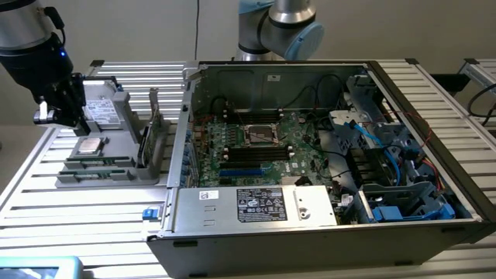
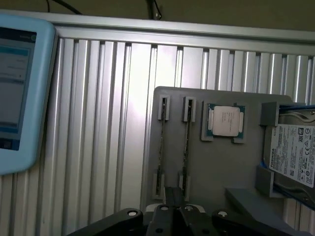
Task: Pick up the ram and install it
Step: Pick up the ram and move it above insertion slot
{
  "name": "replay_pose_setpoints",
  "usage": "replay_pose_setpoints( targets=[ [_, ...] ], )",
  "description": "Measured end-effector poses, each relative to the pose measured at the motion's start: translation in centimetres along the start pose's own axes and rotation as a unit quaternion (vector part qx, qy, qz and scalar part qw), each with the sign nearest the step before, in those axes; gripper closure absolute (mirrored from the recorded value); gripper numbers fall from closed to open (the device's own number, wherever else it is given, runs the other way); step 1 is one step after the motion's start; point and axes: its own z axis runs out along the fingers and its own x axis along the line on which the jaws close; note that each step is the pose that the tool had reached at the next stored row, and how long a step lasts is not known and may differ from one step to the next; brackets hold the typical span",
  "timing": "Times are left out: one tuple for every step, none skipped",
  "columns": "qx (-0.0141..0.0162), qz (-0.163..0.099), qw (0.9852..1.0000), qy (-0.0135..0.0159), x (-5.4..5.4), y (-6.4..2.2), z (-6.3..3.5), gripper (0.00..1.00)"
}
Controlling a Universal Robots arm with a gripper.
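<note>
Closest to the wrist camera is the gripper (image 2: 173,196), jaws pressed together and empty, hanging over the tray (image 2: 216,167) near 1 end of the 2 sticks. The ram (image 2: 187,142) lies on its long edge in a slot of this grey tray, a clip at each end, not yet lifted. A 2nd stick (image 2: 161,142) lies parallel just beside it, in the slot along the tray's outer edge. On the ram's other side a silver processor (image 2: 225,120) sits flat in a square pocket. Past that, a hard drive (image 2: 295,152) rests in a holder at the tray's far end.

From the exterior view the gripper (image 1: 48,115) hovers above the tray's (image 1: 116,177) edge, clear of the ram (image 1: 101,158), the 2nd stick (image 1: 89,172), the processor (image 1: 87,145) and the hard drive (image 1: 101,107). What may be another board (image 1: 153,125) stands upright at the tray's edge toward the case (image 1: 434,174).

The tray stands on a slatted metal table (image 1: 46,197), just beside the open case. The motherboard (image 1: 256,145) faces up inside the case. A light-blue tablet (image 2: 19,93) lies near the table's corner, well apart from the tray.
</note>
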Motion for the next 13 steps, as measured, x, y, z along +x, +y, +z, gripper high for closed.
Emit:
replay_pose_setpoints(
  targets=[
    [0.0000, 0.000, 1.0000, 0.0000, 0.0, 0.01, 0.00, 0.89],
    [0.0000, 0.000, 1.0000, 0.0000, 0.0, 0.01, 0.00, 0.88],
    [0.0000, 0.000, 1.0000, 0.0000, 0.0, 0.01, 0.00, 0.88],
    [0.0000, 0.000, 1.0000, 0.0000, 0.0, 0.02, 0.01, 0.76],
    [-0.0001, 0.000, 1.0000, 0.0002, 0.0, 0.03, 0.02, 0.76],
    [0.0000, 0.000, 1.0000, 0.0004, 0.0, 0.04, 0.05, 0.70],
    [0.0000, 0.000, 1.0000, 0.0009, 0.0, 0.07, 0.15, 0.70],
    [-0.0002, 0.000, 1.0000, 0.0022, 0.0, 0.13, 0.29, 0.64],
    [-0.0002, 0.000, 1.0000, 0.0032, 0.0, 0.19, 0.43, 0.64],
    [-0.0002, 0.000, 1.0000, 0.0040, 0.0, 0.29, 0.62, 0.64],
    [-0.0003, 0.000, 1.0000, 0.0045, -0.1, 0.39, 0.79, 0.64],
    [-0.0003, 0.001, 1.0000, 0.0049, -0.1, 0.46, 0.97, 0.64],
    [-0.0003, 0.002, 1.0000, 0.0049, -0.1, 0.48, 1.15, 0.64]
  ],
)
